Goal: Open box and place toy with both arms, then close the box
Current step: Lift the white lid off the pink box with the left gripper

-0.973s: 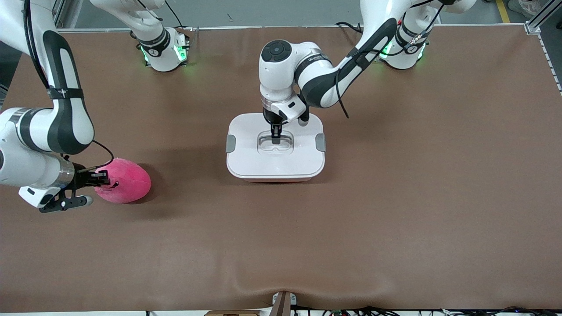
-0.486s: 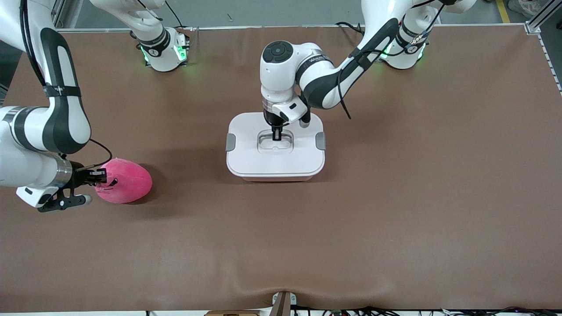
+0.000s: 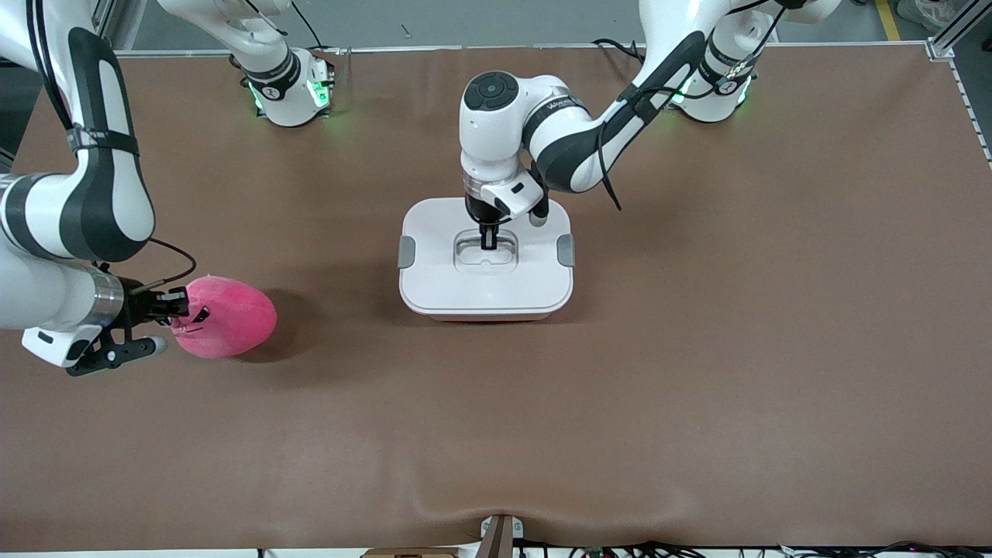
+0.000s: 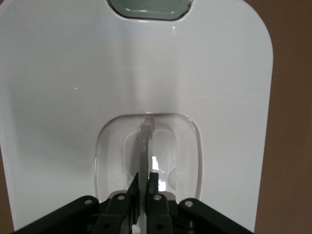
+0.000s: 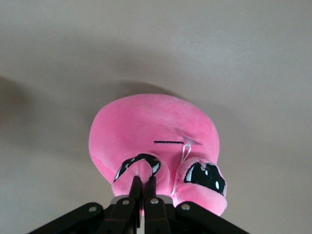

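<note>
You are looking at the box (image 3: 486, 260) sitting near the table's (image 3: 697, 372) middle with its white lid (image 4: 136, 73) on and the grey clips (image 3: 407, 253) at its 3 and 9 o'clock sides. The left gripper (image 3: 488, 240) is reaching straight down into the lid's recess, its fingers clamping the clear handle (image 4: 145, 146) between them. Toward the right arm's end of the table, at about 8 o'clock from the box and well apart from it, the toy (image 3: 226, 317) is held up off the brown surface. The right gripper (image 3: 177, 304) is pinching the plush at its face, fingers (image 5: 138, 187) squeezing a fold between the dark eye marks.
</note>
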`<state>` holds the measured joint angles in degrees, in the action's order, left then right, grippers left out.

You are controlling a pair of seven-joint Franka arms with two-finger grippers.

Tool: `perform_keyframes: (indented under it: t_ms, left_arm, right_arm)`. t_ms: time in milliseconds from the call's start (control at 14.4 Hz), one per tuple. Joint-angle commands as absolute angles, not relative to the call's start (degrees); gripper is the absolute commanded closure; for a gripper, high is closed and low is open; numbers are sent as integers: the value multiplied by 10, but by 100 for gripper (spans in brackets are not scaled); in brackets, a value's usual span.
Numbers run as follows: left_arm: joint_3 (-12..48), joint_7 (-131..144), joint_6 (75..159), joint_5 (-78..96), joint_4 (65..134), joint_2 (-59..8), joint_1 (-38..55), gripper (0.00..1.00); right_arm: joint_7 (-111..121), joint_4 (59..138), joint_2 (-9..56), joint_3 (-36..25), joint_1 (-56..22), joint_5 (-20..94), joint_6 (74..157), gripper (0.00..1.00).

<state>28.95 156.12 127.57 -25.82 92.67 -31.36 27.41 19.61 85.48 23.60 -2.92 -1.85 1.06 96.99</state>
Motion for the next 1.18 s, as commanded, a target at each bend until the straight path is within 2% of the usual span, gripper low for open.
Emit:
perform_keyframes:
  t_ms: [0,278,486,625,903,1112]
  left_arm:
    - [294,1593,1234,-252,912,-286,272,100]
    - [298,1577,1187,-234,904,-246,271,100]
    - [298,1474,1135,-191,881,-218,235,100]
    - [299,1384,1096,-154,868,-197,189,100]
    - [298,1175,1062,-69,854,-169,100,100]
    - [295,990,1003,-55,835,-168,48,100]
  right_arm:
    - [213,845,230,-30,-25,20,941,100]
    - [229,846,208,-29,-31,28,929,100]
    - [235,845,189,-19,-43,32,905,100]
    - [237,841,164,-4,-44,53,868,100]
    - [242,843,118,26,-60,64,844,100]
    - [241,843,94,39,-113,62,838,100]
